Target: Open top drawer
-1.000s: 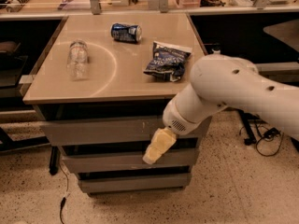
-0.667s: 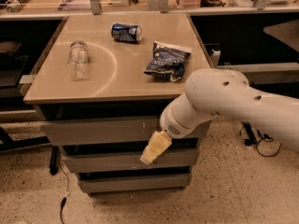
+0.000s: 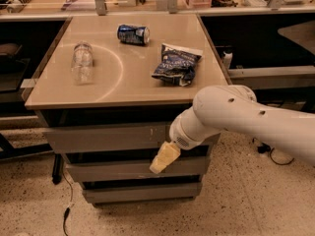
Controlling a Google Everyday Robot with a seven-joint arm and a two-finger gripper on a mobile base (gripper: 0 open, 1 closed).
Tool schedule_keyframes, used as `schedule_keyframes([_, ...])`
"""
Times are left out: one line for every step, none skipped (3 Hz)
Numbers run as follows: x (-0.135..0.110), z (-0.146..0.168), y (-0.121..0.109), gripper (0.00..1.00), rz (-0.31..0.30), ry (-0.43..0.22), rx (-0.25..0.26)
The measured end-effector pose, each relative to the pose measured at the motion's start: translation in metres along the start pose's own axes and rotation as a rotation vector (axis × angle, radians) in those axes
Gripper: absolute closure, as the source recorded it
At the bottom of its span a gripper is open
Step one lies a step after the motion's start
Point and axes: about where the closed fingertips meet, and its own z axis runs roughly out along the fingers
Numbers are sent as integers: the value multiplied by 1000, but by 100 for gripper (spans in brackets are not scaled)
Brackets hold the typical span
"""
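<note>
The top drawer [image 3: 106, 137] is the widest grey front just under the tabletop, with pale scratch marks right of centre. It looks closed, flush with the cabinet. Two narrower grey drawer fronts sit below it. My gripper [image 3: 165, 158] hangs on the white arm [image 3: 246, 119] in front of the cabinet's right half. Its pale yellow tip points down and left, over the gap below the top drawer and above the middle drawer front [image 3: 123, 170].
On the tan tabletop [image 3: 133, 77] lie a clear plastic bottle [image 3: 81, 61], a blue can [image 3: 133, 34] and a dark chip bag [image 3: 177, 64]. Dark desks stand left and right. A cable [image 3: 66, 200] trails on the speckled floor.
The arm and gripper have shifted slightly to the left and a little down along the drawer fronts. The drawers and tabletop items have not moved.
</note>
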Motion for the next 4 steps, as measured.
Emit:
schedule_keyframes([6,7,-12,0,-8,14,25])
schedule_keyframes([9,14,-25,0,-13,26,39])
schedule_keyframes([11,23,-39,0,-12,36,47])
schedule_keyframes([13,34,-50,0,-9,47,43])
